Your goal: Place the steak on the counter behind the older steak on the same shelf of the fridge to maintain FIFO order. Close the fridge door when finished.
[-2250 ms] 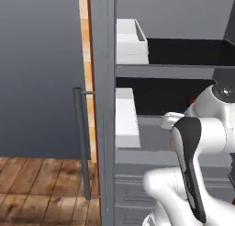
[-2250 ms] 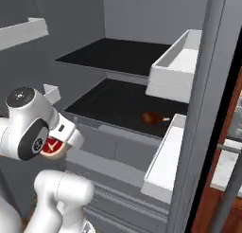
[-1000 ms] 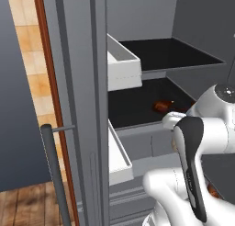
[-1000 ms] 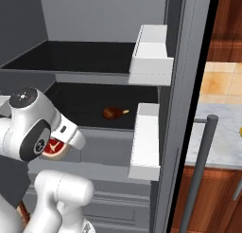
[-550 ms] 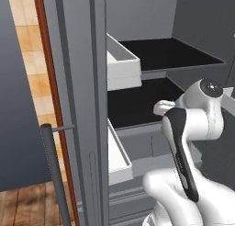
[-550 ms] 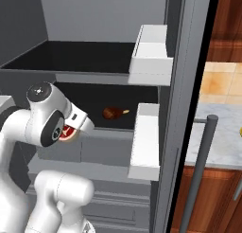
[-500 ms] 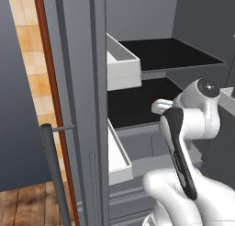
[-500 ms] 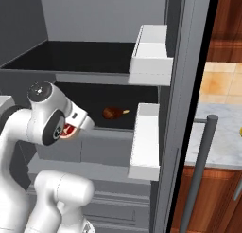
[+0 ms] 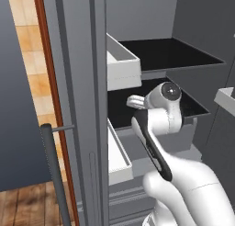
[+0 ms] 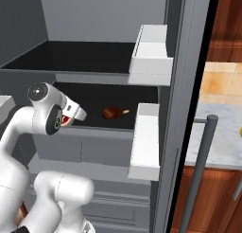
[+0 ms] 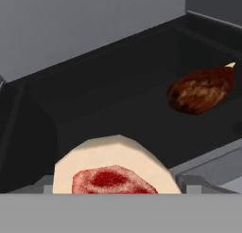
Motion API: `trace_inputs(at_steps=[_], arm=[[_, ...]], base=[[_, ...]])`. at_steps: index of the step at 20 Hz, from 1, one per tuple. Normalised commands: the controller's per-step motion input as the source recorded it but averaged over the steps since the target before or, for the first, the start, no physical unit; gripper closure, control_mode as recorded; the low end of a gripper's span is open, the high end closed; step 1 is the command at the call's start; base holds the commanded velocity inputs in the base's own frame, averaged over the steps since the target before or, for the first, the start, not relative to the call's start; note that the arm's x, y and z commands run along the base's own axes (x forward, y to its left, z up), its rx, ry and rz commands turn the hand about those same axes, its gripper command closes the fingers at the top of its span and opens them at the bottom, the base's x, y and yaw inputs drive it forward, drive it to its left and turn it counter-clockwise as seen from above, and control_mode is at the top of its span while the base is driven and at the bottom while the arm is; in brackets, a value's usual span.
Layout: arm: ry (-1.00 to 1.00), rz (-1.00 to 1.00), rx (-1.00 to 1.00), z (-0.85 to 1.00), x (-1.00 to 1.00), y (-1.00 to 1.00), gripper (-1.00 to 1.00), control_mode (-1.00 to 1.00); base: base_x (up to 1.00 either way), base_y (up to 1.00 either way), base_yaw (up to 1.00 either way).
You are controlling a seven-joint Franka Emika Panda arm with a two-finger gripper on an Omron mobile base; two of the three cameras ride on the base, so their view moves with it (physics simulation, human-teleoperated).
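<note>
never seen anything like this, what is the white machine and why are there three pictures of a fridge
It is a computer-rendered kitchen. The white machine is a robot arm on a base that can drive, reaching into an open tall grey fridge.

Two pictures come from cameras on the base, behind the arm to its left and right. The third comes from a camera on the hand, looking along the claw.

On the lower glossy black shelf lies a dark reddish-brown lump of meat, the older steak. In the hand view a small round puck of meat with a bright red top and cream rim sits right in front of the camera, apparently carried in the claw, though its fingers are hidden.
</note>
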Motion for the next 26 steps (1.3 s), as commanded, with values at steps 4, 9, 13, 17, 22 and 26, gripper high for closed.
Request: trace_inputs(at_steps=[4,9,13,17,22,26], arm=[[-0.01,0.00,0.05,-0.02,0.69,0.19,1.00,-1.00],[0.00,0.00,0.03,-0.08,0.85,0.25,1.00,-1.00],[0.00,0.00,0.00,-0.13,0.88,0.26,1.00,-1.00],[0.00,0.00,0.00,-0.18,0.82,0.17,1.00,-1.00],[0.00,0.00,0.00,-0.25,0.66,0.00,1.00,-1.00],[0.00,0.00,0.00,-0.27,0.70,0.00,1.00,-1.00]], base=[[0.00,0.00,0.00],[0.00,0.00,0.00],[0.00,0.00,0.00],[0.00,0.00,0.00],[0.00,0.00,0.00],[0.00,0.00,0.00]])
